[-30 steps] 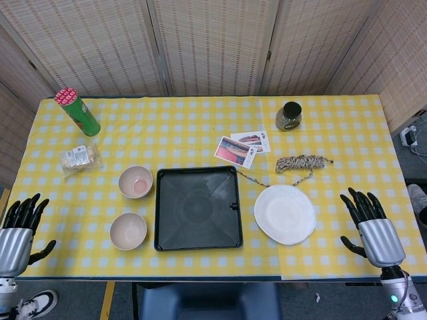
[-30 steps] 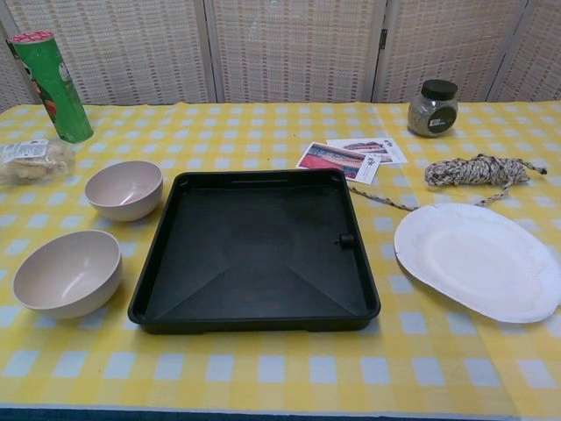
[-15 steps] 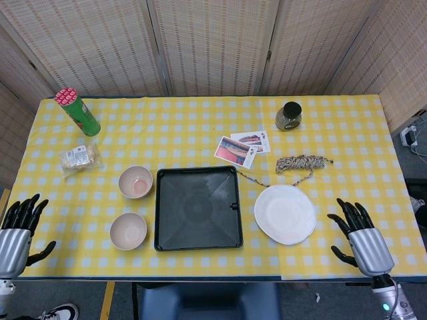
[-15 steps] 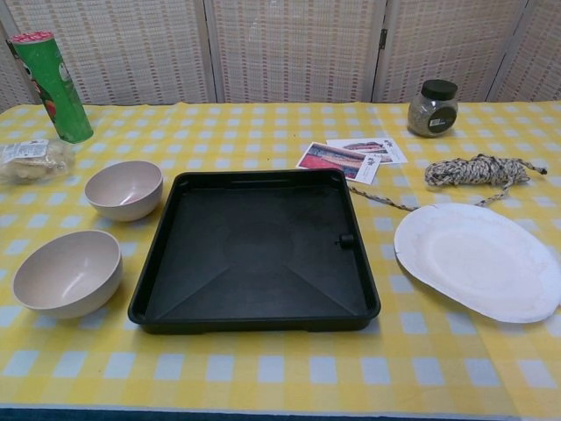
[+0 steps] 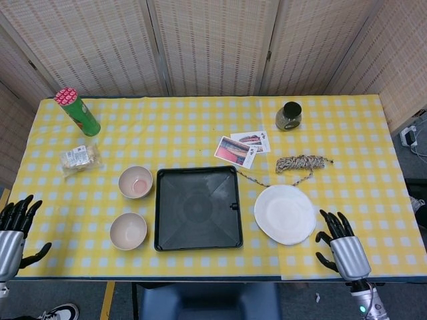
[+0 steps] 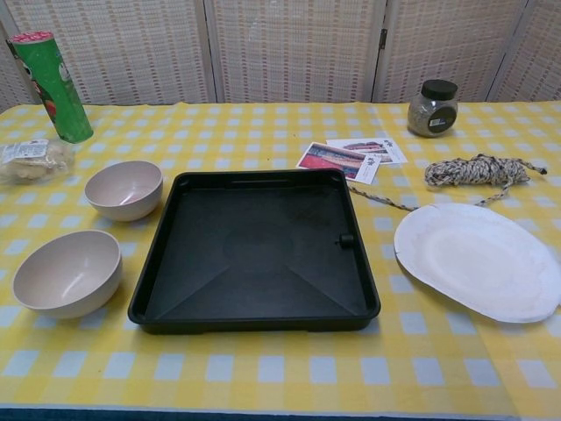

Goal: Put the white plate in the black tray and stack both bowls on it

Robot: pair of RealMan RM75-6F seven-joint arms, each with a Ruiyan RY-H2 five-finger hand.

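The white plate (image 5: 285,214) (image 6: 478,260) lies flat on the yellow checked cloth, just right of the black tray (image 5: 197,208) (image 6: 256,251), which is empty. Two beige bowls stand left of the tray: the far bowl (image 5: 135,181) (image 6: 124,189) and the near bowl (image 5: 128,231) (image 6: 67,272). My right hand (image 5: 343,246) hovers open at the table's front edge, right of the plate and apart from it. My left hand (image 5: 11,230) is open off the table's left front corner. The chest view shows neither hand.
A coil of rope (image 5: 303,163) trails toward the tray behind the plate. Printed cards (image 5: 241,147), a dark jar (image 5: 289,115), a green can (image 5: 78,112) and a wrapped snack (image 5: 78,157) sit farther back. Woven screens stand behind the table.
My right hand has moved left and toward the front edge, ending closer to the plate. The left hand has slipped slightly lower. Plate, tray and bowls have not moved.
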